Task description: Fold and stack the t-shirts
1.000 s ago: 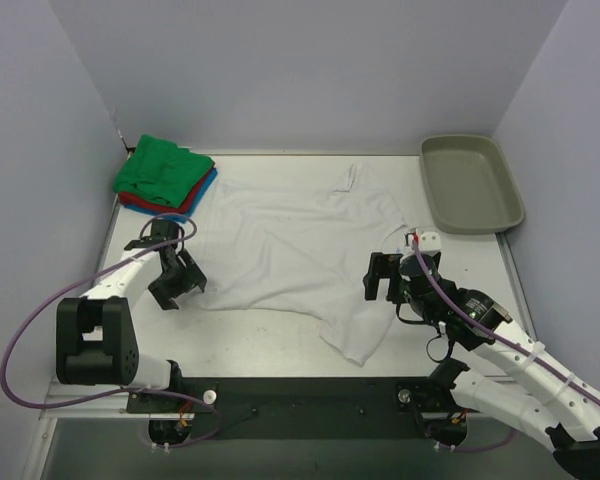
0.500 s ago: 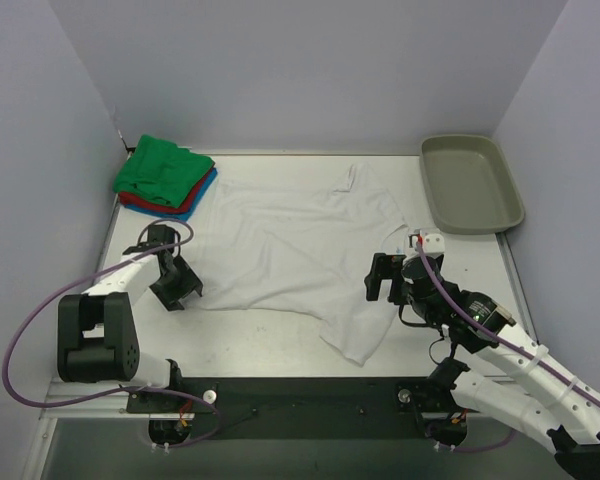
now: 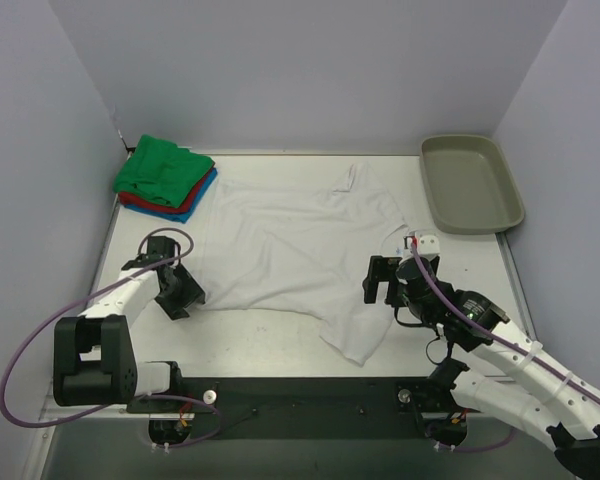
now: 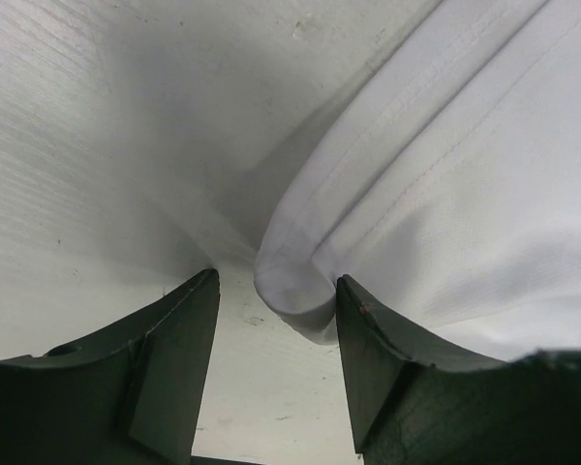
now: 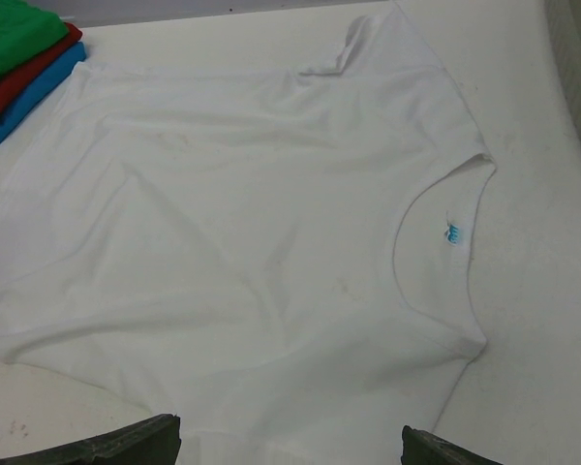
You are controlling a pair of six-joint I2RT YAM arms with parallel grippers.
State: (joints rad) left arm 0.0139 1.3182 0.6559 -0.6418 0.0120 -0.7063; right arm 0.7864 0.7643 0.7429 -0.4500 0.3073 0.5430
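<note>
**While the hem is only half caught: left hand at the shirt's corner**

Top view: my left gripper (image 3: 180, 290) sits at the near-left corner of the white t-shirt (image 3: 300, 250), which lies spread on the table (image 3: 250, 345). The folded stack (image 3: 165, 178) lies far left.

Left wrist: my fingers (image 4: 174, 349) stand half open around the rolled hem (image 4: 295, 295), clamping nothing yet; the roll could slip out sideways.

Right wrist: my right gripper (image 5: 289, 431), wide open and empty, hovers near the collar (image 5: 436, 242); a one-handed lift would drag the cloth.
</note>
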